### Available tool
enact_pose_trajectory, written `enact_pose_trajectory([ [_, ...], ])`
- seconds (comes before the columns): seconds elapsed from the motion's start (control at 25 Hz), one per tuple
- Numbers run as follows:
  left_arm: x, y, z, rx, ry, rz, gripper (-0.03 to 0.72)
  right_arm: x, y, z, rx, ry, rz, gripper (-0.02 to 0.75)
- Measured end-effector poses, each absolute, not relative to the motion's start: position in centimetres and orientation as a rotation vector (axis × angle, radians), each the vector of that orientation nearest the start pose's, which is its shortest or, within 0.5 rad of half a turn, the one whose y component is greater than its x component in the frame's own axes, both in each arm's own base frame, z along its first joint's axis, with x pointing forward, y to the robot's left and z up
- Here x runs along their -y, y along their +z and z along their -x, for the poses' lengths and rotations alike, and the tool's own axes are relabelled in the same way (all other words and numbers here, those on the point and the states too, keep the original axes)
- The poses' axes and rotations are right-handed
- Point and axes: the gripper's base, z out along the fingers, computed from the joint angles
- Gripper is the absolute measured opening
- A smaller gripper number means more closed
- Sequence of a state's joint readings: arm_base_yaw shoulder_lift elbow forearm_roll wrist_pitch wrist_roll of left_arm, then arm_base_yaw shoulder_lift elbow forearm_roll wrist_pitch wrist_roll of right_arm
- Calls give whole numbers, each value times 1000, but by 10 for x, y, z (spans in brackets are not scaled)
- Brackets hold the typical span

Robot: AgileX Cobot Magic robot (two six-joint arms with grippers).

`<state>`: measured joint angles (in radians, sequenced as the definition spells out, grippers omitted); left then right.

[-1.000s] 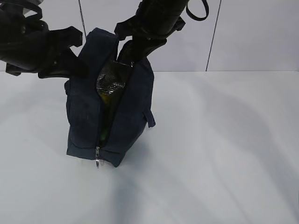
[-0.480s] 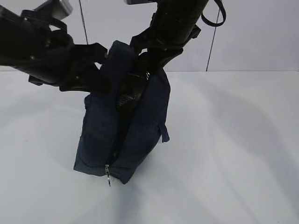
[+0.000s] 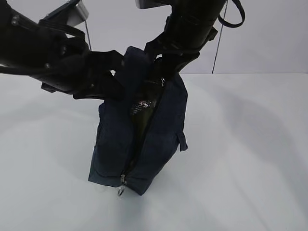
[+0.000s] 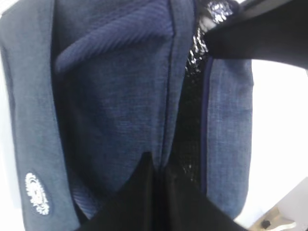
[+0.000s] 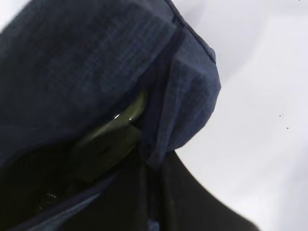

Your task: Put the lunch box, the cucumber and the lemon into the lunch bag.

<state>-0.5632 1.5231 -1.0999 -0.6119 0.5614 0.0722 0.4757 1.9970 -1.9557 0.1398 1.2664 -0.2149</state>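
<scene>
The dark navy lunch bag (image 3: 113, 144) stands upright on the white table, its front slit partly open with silver lining (image 3: 141, 104) showing. My left gripper (image 3: 121, 85) is shut on the left rim of the opening, and its fingers (image 4: 144, 183) pinch the fabric edge. My right gripper (image 3: 161, 72) is shut on the right rim, and in its own view the gripper (image 5: 153, 166) clamps a fold of navy cloth. Inside the bag a pale green glossy surface shows, the lunch box (image 5: 113, 132). The cucumber and the lemon are hidden.
The zipper's metal ring pull (image 3: 121, 189) hangs at the bottom front of the bag. A round white logo (image 4: 37, 193) sits on the bag's side. The white table (image 3: 240, 159) stretches to the right, and a pale wall stands behind.
The bag has shifted right and toward the camera with both grippers holding its rim. The slit has narrowed, and the yellow seen inside a second ago no longer shows.
</scene>
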Motion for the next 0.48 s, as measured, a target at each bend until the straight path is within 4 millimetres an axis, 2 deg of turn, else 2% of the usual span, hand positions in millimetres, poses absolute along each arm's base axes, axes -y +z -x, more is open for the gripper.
enact_pose_trajectory([
  [0.2,209,280,-257,-2497,-836,-326,-6,-208,312,-379,-2645,254,927,12],
  [0.48,211,261,-265,-2550,-753,-339,-6,-206,312,-380,-2642,209,932,12],
])
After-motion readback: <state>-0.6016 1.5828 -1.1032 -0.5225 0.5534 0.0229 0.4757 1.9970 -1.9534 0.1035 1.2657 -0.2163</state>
